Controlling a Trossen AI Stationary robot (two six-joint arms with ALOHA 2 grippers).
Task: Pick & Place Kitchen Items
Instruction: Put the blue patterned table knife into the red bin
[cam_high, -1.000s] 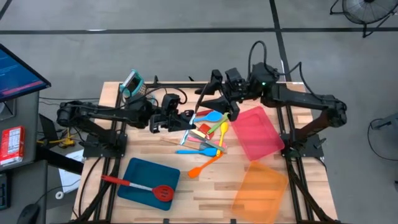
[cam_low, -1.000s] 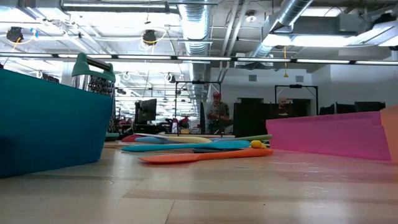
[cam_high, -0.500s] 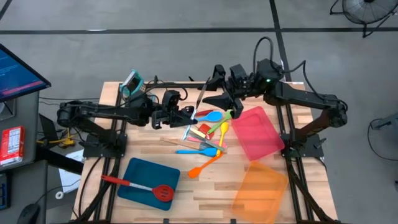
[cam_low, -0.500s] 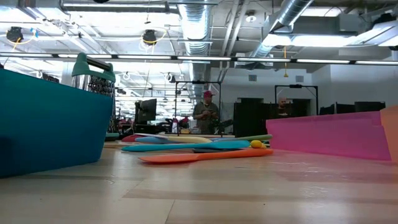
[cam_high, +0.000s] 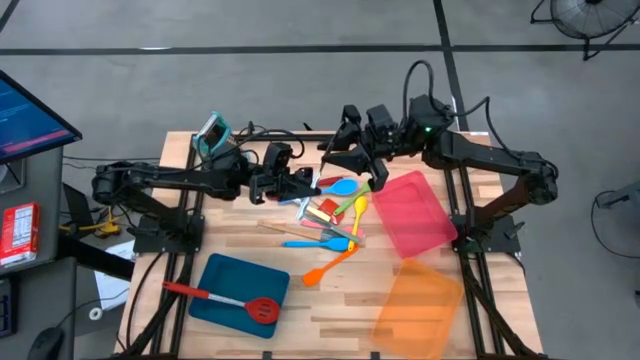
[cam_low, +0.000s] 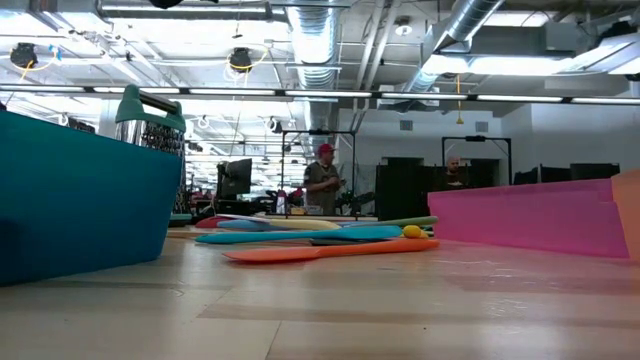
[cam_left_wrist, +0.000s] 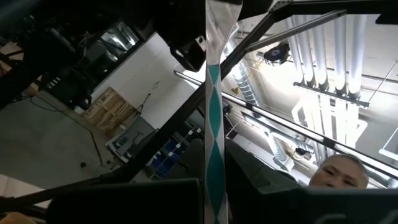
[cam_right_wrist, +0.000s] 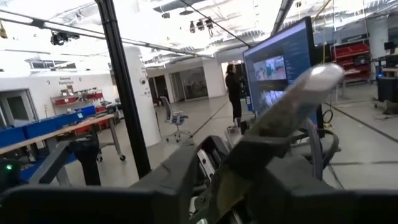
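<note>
Nearest on the bench (cam_high: 330, 310), a red slotted turner (cam_high: 262, 308) lies across the blue tray (cam_high: 215, 275), with the orange tray (cam_high: 420, 305) empty beside it. Past them an orange spoon (cam_high: 318, 273) rests with its handle touching the heap of kitchen items (cam_high: 335, 215) – blue, yellow, green and red spoons and spatulas crossing one another, just beside the red tray (cam_high: 415, 215).

These are light, slim pieces. The silicone heads will flex and cling, while the handles are stiff, so a pinch at mid-handle should carry them level. Being stacked, one may drag its neighbours along.

Over the far edge of the heap, the left gripper (cam_high: 305, 183) seems to have its fingers pressed on a teal-and-white patterned utensil (cam_left_wrist: 212, 143), which runs up from between them in the left wrist view. The right gripper (cam_high: 360, 165), close opposite, is closing on a smooth metal handle (cam_right_wrist: 292, 96) – slick, likely to swivel if held near its end.

Against a second ago, the left gripper has crept toward the right one. The right arm has hardly moved, and the heap looks undisturbed.

Farther off stands the box grater (cam_high: 212, 133). In the room beyond, a person (cam_low: 321, 180) has walked leftward in the low view
</note>
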